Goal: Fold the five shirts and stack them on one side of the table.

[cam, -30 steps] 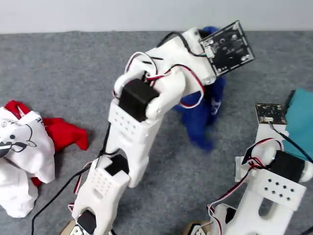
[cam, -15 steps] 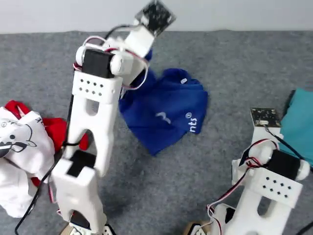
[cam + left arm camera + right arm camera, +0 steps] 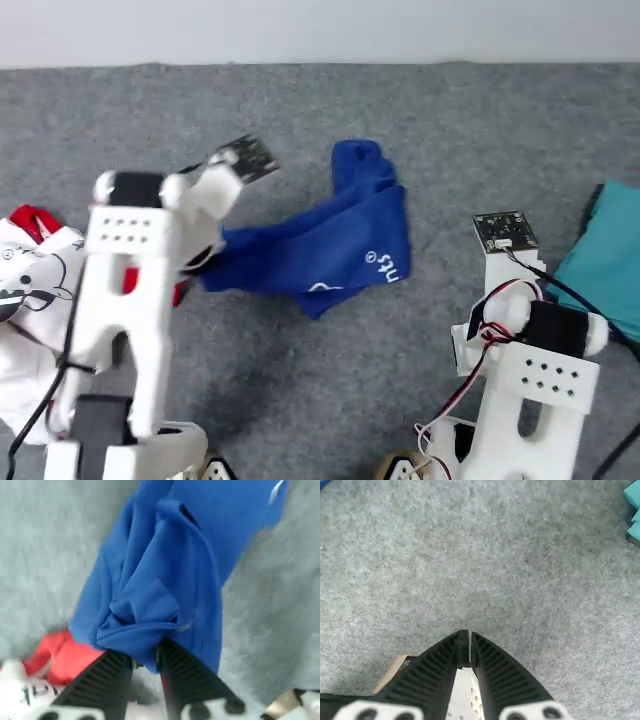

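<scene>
Because the left gripper (image 3: 145, 656) is clamped on a bunched edge of the blue shirt (image 3: 320, 250), the cloth lies stretched rightward across mid-table, probably to spread it for folding. The right gripper (image 3: 465, 639), closed and empty, hangs over the near-right mat (image 3: 520, 555).

Grey carpet-like surface (image 3: 520, 130), pale wall strip (image 3: 320, 30) behind it, tan board corner (image 3: 394, 672).

1. Blue shirt (image 3: 320, 245), mid-table: white lettering with a small circled mark near its right-hand fold. It is partly tucked under, so only a fragment shows.
2. White shirt (image 3: 40, 290), left edge: black cartoon-style print, no legible words.
</scene>
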